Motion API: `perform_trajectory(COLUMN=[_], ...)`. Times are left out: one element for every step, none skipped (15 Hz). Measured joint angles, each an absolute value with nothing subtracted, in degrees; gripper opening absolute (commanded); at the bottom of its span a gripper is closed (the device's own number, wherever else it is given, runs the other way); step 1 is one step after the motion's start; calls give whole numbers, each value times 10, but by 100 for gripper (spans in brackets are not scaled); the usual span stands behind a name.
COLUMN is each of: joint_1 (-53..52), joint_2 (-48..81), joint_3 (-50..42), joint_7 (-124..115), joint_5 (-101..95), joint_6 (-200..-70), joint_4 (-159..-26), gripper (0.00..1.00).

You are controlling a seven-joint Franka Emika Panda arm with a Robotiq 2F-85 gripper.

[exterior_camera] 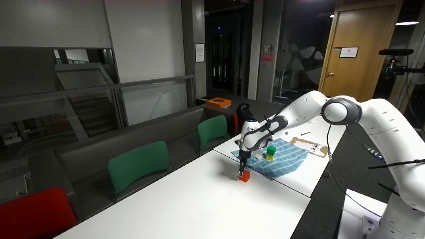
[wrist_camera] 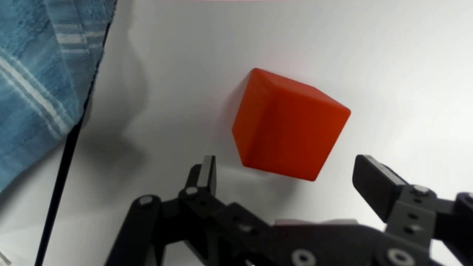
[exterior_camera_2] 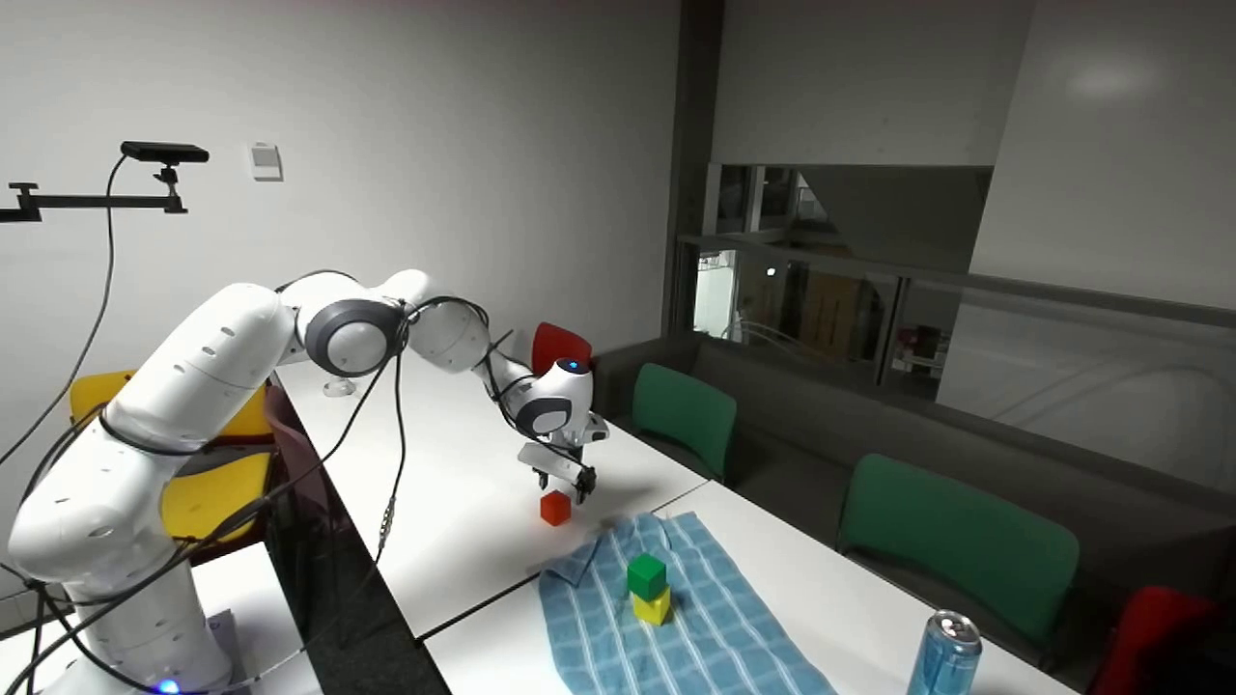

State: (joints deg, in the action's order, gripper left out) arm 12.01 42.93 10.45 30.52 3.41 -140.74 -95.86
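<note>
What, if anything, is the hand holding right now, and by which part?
Nothing is held. In the wrist view the hand stands open, with gaps visible on both sides of the red cube, which rests on the white table.

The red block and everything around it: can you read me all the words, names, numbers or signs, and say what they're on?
No word or number is clear enough to read.
Sign on the wooden door: too small.
Framed notice on the grey pillar: too small.
Pink poster: too small.
Blue can: blurred.
Dark cable box: marks too small.
Red block: no writing on the sides that show.
</note>
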Motion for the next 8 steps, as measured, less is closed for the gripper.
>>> perform_trajectory(joint_1=[119, 119, 118, 117, 115, 112, 108, 104], joint_2=[429, 429, 428, 426, 424, 423, 421, 420], joint_3=[102, 100, 98, 97, 94, 91, 88, 84], joint_7=[287, 268, 247, 227, 209, 190, 174, 159], joint_5=[34, 35, 36, 37, 37, 37, 37, 37], joint_6=[-1407, -1407, -1407, -1407, -1407, -1407, -1407, -1407], joint_4=[-961, -964, -968, -972, -976, -979, -982, -984], gripper=[100, 100, 100, 100, 100, 75, 74, 66])
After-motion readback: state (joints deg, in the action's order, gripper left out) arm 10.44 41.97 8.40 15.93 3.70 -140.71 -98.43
